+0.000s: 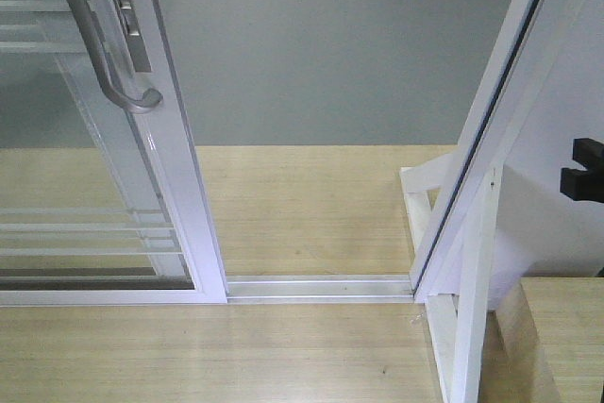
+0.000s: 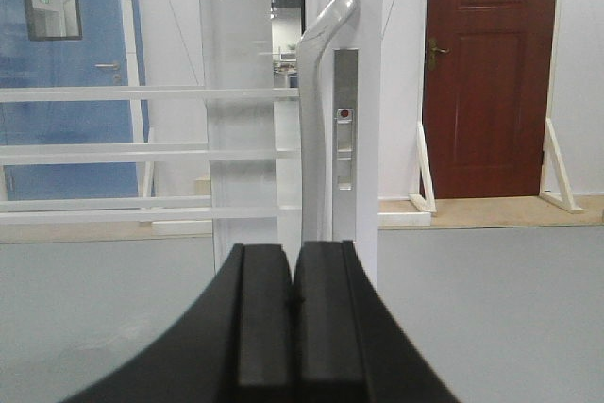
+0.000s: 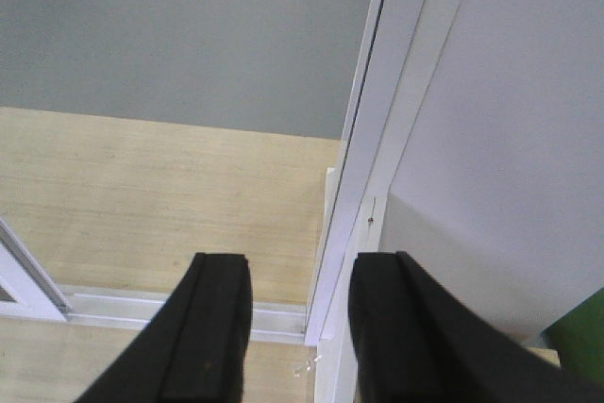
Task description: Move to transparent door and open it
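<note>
Setting: wood floor (image 1: 311, 214) meeting grey. Transparent door (image 1: 113, 186) is standing left, leaving its track (image 1: 321, 287) exposed. Left hand (image 2: 293, 327), fingers pressed together, is facing the curved handle (image 2: 316, 120); right hand (image 3: 297, 327) is spreading wide, holding nothing.

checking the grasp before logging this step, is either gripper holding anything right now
Nothing is held. The left gripper is shut and empty, short of the door handle. The right gripper is open and empty.

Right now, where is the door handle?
In the front view the handle sits upper left on the door; in the left wrist view it stands just beyond the shut left tool.
</note>
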Controlling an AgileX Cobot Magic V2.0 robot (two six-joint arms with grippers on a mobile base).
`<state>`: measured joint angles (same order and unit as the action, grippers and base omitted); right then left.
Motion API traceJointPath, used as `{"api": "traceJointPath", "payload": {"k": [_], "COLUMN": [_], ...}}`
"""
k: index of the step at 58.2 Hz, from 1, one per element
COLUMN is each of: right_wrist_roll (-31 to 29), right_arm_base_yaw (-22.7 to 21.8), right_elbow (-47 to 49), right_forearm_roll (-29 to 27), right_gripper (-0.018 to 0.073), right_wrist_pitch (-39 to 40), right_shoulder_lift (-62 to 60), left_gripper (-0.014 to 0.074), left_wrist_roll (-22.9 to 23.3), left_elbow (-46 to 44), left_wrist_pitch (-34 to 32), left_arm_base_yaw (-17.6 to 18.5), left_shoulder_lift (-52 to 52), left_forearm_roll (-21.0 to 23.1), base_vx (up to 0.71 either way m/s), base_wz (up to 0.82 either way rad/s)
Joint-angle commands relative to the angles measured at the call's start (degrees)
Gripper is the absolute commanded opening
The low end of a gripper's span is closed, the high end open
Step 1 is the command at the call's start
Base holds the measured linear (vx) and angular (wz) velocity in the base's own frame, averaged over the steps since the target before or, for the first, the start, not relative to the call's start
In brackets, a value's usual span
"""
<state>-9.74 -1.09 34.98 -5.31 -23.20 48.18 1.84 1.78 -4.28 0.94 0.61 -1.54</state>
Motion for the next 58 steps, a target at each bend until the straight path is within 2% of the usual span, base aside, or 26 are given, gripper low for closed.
{"api": "traceJointPath", "payload": {"k": [1,6,16,24,34,38,58], "right_wrist_roll": [0.71,3.35,10.86,14.97,15.23,15.27,15.13], "right_arm_base_yaw": [-0.28,-0.28,-0.28,-0.28,-0.28,-0.28,-0.23], "right_elbow": [1.67,-1.02,-15.68,-26.93,-37.13,-36.77,-36.97], "right_forearm_roll": [0.67,1.85,5.73,11.19,10.95,10.82,10.98], "right_gripper": [0.0271,0.0181,-0.0008,-0.0011,-0.0009,-0.0009,-0.0009], "right_wrist_pitch": [2.97,5.98,21.03,28.53,28.16,20.75,18.71], "right_shoulder_lift": [-3.95,-8.46,-20.32,-31.14,-44.45,-49.95,-49.68], "left_gripper": [-0.0006,-0.0006,-0.0006,-0.0006,-0.0006,-0.0006,-0.0006], "left_wrist_roll": [0.01,0.01,0.01,0.01,0.01,0.01,0.01], "left_elbow": [0.83,0.83,0.83,0.83,0.83,0.83,0.83], "left_wrist_pitch": [-4.58,-4.58,-4.58,-4.58,-4.58,-4.58,-4.71], "left_arm_base_yaw": [0.35,0.35,0.35,0.35,0.35,0.35,0.35], "left_shoulder_lift": [0.25,0.25,0.25,0.25,0.25,0.25,0.25], "left_forearm_roll": [0.41,0.41,0.41,0.41,0.41,0.41,0.41], "base_vx": [0.00,0.00,0.00,0.00,0.00,0.00,0.00], "base_wz": [0.00,0.00,0.00,0.00,0.00,0.00,0.00]}}
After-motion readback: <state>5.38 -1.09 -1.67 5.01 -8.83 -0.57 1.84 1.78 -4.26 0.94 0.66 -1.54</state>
